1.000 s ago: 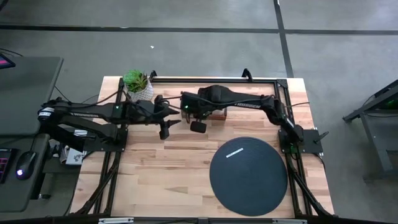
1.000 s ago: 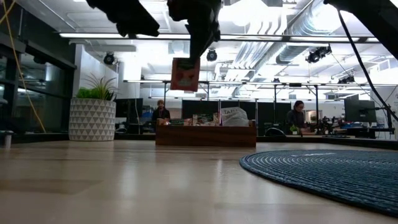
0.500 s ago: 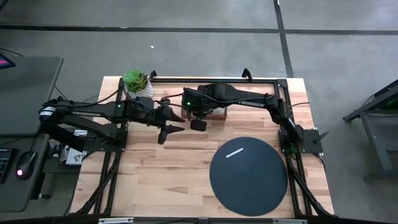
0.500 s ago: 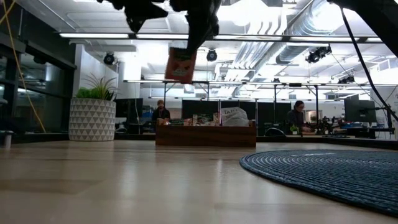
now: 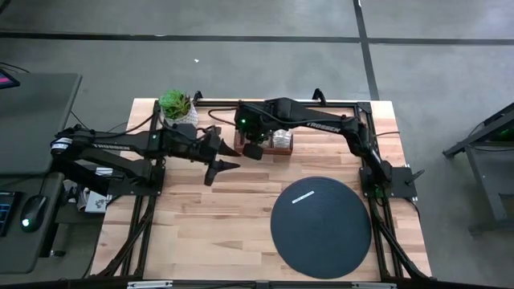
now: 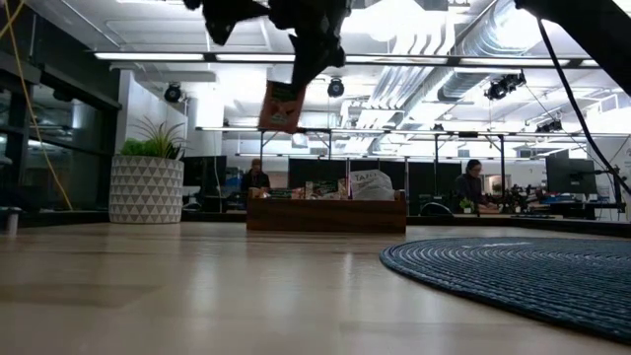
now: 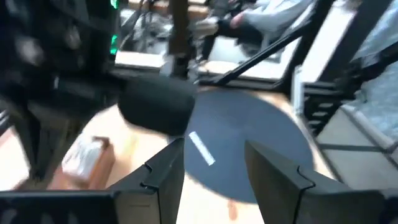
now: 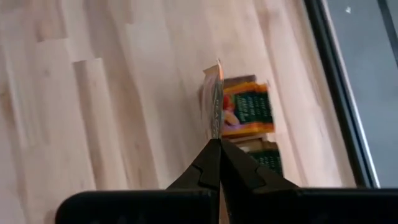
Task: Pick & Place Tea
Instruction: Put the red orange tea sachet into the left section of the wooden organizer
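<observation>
The right hand (image 8: 216,144) is pinched tight on one tea sachet (image 6: 281,106), an orange-red one, which it holds by the upper edge so that the sachet hangs in the air well above the bench (image 5: 225,225). In the low view the sachet is tilted a little and shows against the ceiling lights of the room behind, in front of and higher than the wooden tray (image 6: 325,214). In the right wrist view the same sachet stands edge-on between the two closed fingertips (image 8: 208,163), with green and orange sachets (image 8: 247,111) lying in the tray beneath it. From above, the right hand sits over the left end of the tray (image 5: 283,148), near the back of the bench. The left hand (image 5: 223,163) hangs just to the left of it, over bare wood, with its fingers (image 7: 163,176) spread apart and nothing between them; the two hands are near each other but not touching. A round dark mat (image 5: 320,227) lies on the right front part of the bench, and a narrow white strip (image 5: 303,197) lies flat on it near its back edge, also seen past the left hand's fingers in the left wrist view. A small potted plant (image 5: 177,108) stands at the back left corner. Two people (image 6: 474,185) sit at desks in the room beyond.
</observation>
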Tool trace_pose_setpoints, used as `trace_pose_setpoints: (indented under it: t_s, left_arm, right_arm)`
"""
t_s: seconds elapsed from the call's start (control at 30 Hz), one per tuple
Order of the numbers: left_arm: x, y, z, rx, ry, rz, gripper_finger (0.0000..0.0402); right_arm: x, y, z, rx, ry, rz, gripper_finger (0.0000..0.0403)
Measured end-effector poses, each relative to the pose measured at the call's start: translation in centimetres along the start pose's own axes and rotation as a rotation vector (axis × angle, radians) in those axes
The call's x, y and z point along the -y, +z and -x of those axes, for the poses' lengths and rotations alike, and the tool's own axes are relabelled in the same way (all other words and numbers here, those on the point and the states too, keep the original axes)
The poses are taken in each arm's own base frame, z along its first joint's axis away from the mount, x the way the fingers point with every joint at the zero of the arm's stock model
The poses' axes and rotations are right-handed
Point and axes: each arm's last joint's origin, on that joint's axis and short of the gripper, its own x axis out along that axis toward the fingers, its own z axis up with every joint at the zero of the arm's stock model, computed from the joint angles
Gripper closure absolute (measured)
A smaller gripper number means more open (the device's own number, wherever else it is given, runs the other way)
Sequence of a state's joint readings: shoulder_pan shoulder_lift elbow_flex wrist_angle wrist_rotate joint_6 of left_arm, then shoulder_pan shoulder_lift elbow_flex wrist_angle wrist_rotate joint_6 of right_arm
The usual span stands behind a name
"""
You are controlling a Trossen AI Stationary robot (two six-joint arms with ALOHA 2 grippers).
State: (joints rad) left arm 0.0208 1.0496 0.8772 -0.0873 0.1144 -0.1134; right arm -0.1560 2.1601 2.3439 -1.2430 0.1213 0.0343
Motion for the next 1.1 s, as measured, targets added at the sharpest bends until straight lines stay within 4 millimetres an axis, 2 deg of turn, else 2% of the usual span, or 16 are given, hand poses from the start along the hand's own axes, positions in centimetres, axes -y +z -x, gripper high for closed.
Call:
trace_pose_setpoints:
  t_s: [0.2,0.37,0.6,0.87,1.0,1.1]
  left_arm:
    - [-0.6,-0.2,1.7,-0.033,0.273,-0.038,0.0236]
    - [-0.9,0.0,3.1,-0.027,0.436,-0.076,0.0236]
    - [-0.9,-0.5,3.5,-0.083,0.445,-0.097,0.0236]
    - [-1.0,-0.3,2.9,-0.059,0.449,-0.095,0.0236]
    - [-1.0,-0.4,1.8,-0.053,0.418,-0.093,0.0236]
    - [-0.9,0.3,1.4,0.014,0.380,-0.086,0.0236]
  right_arm:
    - [0.8,-0.6,0.0,-0.065,-0.019,-0.008,0.0403]
    - [0.4,-0.7,1.3,-0.042,-0.006,0.008,0.0403]
    - [0.4,-0.7,4.2,0.039,0.041,-0.002,0.0403]
    - [-1.3,-0.9,7.5,0.125,0.126,0.045,0.0403]
    - [-2.1,-1.0,8.1,0.138,0.139,0.067,0.0403]
    - [-2.7,-1.1,8.2,0.142,0.132,0.088,0.0403]
